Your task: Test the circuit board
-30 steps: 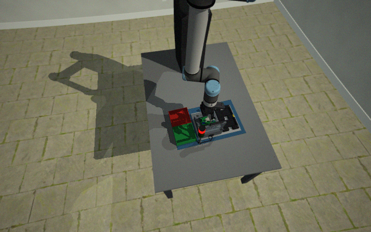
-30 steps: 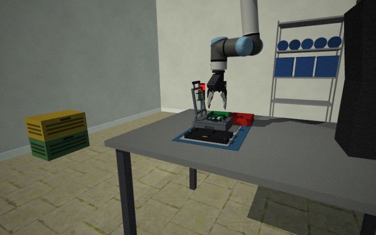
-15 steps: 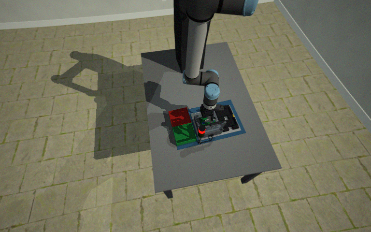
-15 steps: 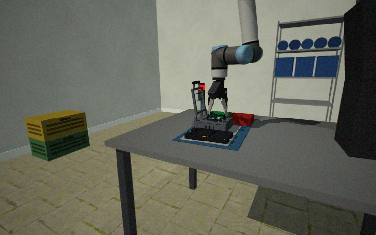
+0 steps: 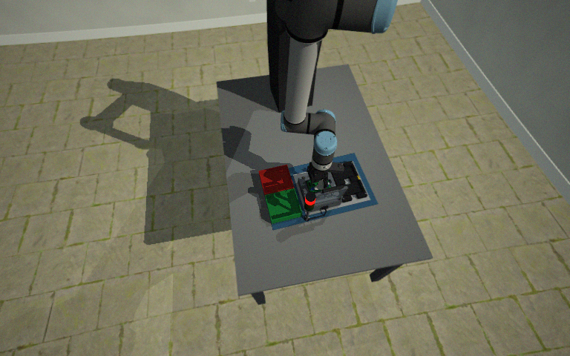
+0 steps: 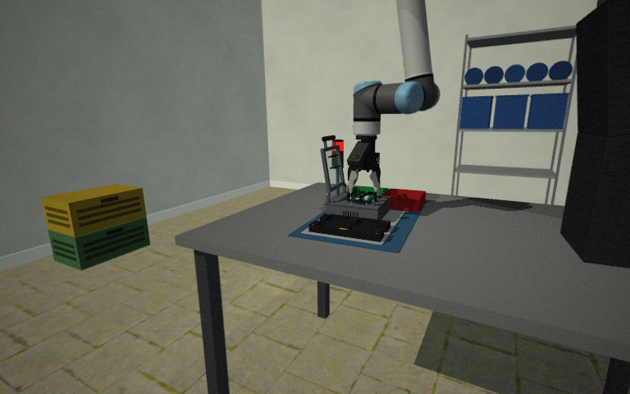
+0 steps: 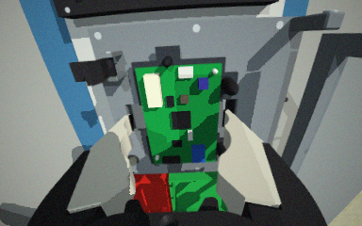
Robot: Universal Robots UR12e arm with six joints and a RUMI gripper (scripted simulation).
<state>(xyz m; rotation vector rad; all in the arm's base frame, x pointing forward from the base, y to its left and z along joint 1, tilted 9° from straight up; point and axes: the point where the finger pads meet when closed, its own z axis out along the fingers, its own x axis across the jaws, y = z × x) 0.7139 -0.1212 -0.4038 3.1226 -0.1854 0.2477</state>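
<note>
The green circuit board lies flat in the grey tester, component side up, with its long white connector at the far left in the wrist view. The tester's lid stands open and upright. The signal light glows red and also shows in the exterior view. My gripper is open and hangs low over the tester. One finger stands on each long side of the board's near end, and I see no grip on the board. The red bin and green bin stand beside the tester.
The black tray lies on the blue mat in front of the tester. A black latch piece sticks out at the tester's left. Black posts stand close to the board's edge. The upright lid frame rises to my right.
</note>
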